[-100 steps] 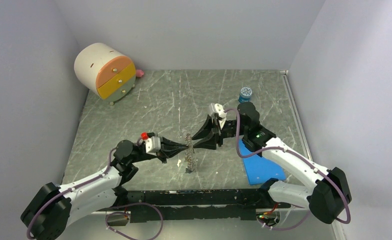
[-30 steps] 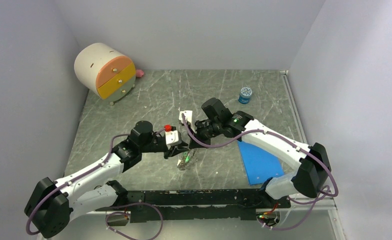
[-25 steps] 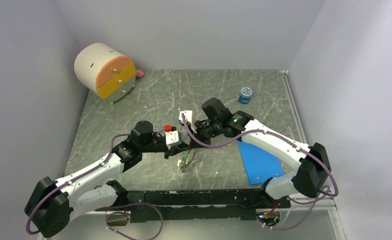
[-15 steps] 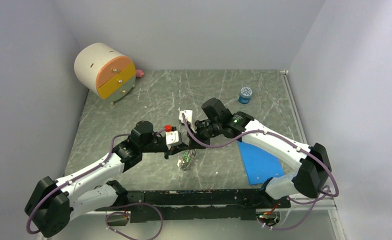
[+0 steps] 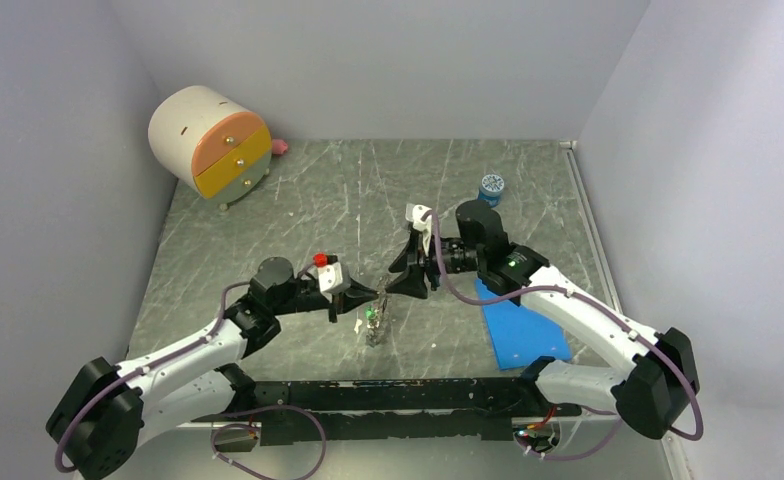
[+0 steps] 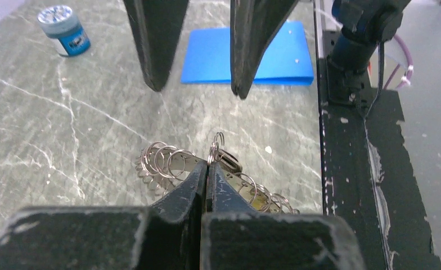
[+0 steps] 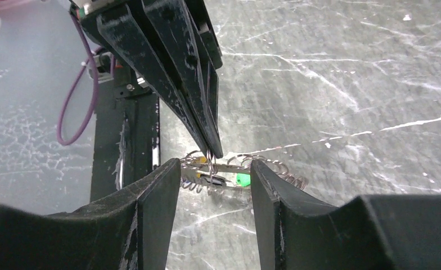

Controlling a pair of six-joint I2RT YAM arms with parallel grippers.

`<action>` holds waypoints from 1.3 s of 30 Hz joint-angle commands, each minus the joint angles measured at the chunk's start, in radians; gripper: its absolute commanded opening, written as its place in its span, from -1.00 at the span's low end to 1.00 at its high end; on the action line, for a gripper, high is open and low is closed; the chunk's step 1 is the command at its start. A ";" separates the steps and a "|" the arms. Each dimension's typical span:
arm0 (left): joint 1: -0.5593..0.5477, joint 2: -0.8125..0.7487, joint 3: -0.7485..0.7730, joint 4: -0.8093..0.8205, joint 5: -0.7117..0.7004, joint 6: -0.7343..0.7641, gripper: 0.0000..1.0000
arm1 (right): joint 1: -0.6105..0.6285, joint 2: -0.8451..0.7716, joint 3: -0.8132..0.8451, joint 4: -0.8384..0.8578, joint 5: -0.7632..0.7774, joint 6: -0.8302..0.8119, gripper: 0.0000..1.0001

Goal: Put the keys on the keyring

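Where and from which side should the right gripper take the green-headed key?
Probably the green key by its plastic head, the only bulky part showing among the keyring coils held up above the table; come nearly level from the right, on the side away from the left gripper, which pinches a wire loop right beside it.

The top camera looks down from high behind the arm bases and takes in the whole desk (image 5: 268,220) as far as the far wall. The left wrist camera sits close behind the left tool (image 6: 207,164), facing right. The right wrist camera sits behind the right tool (image 7: 215,164), facing left. Both wrist views show the keyring (image 6: 165,163) up close between the tools.
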 commanded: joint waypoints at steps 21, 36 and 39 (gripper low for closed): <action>0.092 0.022 -0.136 0.732 0.031 -0.332 -0.95 | -0.007 -0.036 -0.145 0.531 -0.130 0.330 -0.47; 0.099 0.015 -0.131 0.722 0.044 -0.338 -0.95 | -0.005 0.009 -0.096 0.402 -0.123 0.269 -1.00; 0.100 0.010 -0.130 0.718 0.041 -0.336 -0.95 | -0.006 -0.004 -0.107 0.399 -0.110 0.252 -1.00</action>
